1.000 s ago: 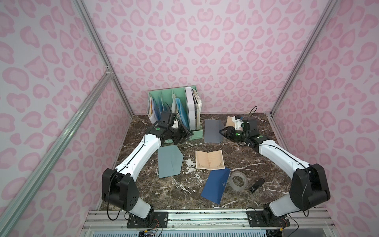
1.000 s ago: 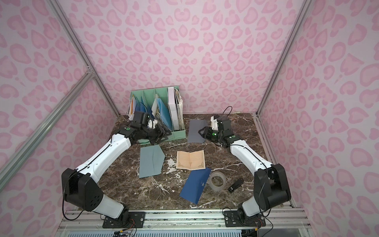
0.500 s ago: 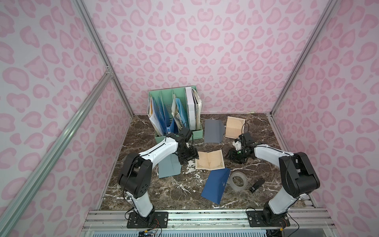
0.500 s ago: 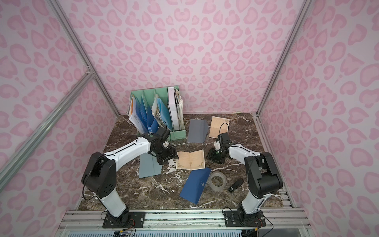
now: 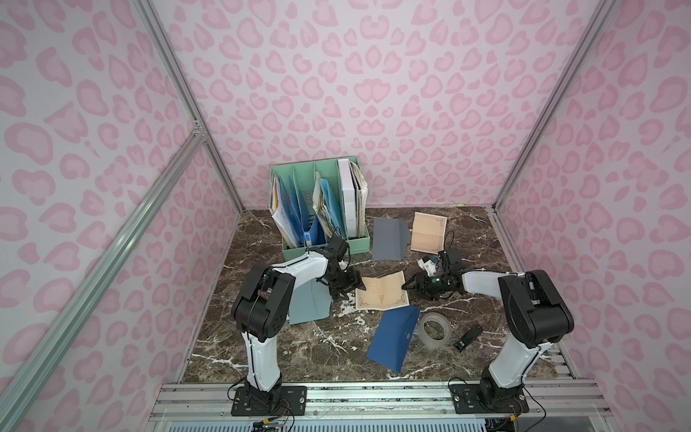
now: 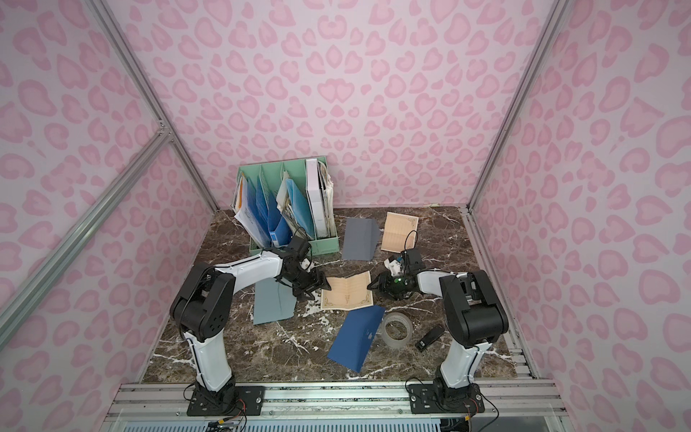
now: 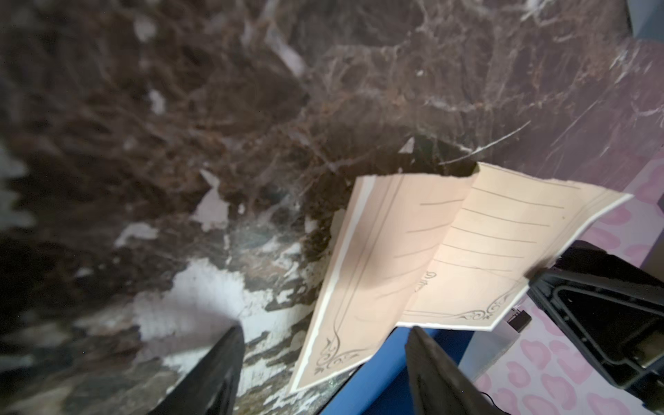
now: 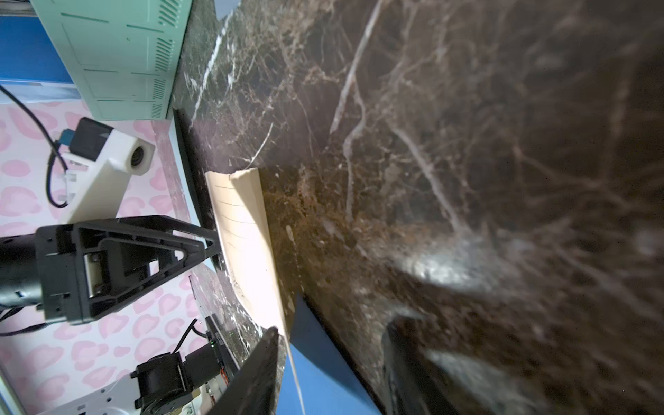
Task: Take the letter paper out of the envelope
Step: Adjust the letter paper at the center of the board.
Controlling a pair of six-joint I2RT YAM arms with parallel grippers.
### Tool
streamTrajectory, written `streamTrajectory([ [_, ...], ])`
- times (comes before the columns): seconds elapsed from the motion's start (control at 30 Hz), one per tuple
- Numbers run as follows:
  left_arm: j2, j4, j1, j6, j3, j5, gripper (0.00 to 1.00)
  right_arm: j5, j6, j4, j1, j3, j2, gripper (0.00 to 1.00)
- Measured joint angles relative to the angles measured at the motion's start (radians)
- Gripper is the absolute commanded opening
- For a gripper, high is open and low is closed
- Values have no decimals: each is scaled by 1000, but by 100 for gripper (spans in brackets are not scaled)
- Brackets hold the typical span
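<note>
Seemingly the pull-out is done — the letter paper (image 5: 381, 295) lies unfolded on the surface (image 5: 329, 351) just beside the dark blue envelope (image 5: 392, 336), left fingers (image 7: 222, 370) wide, right fingers (image 8: 258, 366) half-parted, neither clamping it — so next comes closing both grippers on its edges.

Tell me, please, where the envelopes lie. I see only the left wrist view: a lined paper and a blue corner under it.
Observer: That blue envelope lies flat between the paper and the robot's base.
Operator: Is there any other envelope near the paper?
Observer: Yes, a pale envelope lies beside the paper, partly under the left arm.
</note>
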Motion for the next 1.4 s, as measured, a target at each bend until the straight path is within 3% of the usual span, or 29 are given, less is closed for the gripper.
streamTrajectory([
  [0.27, 21, 70, 1, 1, -19, 61, 58, -61, 42, 81, 3, -6, 50, 34],
  [0.33, 31, 94, 0, -2, -21, 83, 52, -71, 52, 97, 4, -8, 58, 26],
  [0.4, 35, 110, 0, -3, -23, 89, 41, -74, 56, 112, 5, -8, 65, 13],
  [0.47, 37, 108, 0, -5, -26, 70, 21, -71, 63, 114, 6, -3, 71, 0],
  [0.53, 42, 95, -1, -2, -25, 40, 7, -58, 59, 93, 6, 15, 72, 0],
  [0.6, 43, 74, -2, 0, -21, 17, 0, -37, 34, 64, 9, 51, 72, 0],
  [1.1, 8, -28, -8, 22, -1, -179, 1, 90, -163, -167, 97, 294, 168, 0],
  [1.13, 6, -30, -8, 21, -2, -185, 6, 97, -163, -171, 100, 300, 171, 0],
  [1.27, -13, -66, -7, 15, -2, -229, 53, 145, -172, -180, 102, 323, 188, 0],
  [1.4, -52, -116, -6, -2, 19, -286, 60, 161, -184, -187, 114, 356, 216, 0],
])
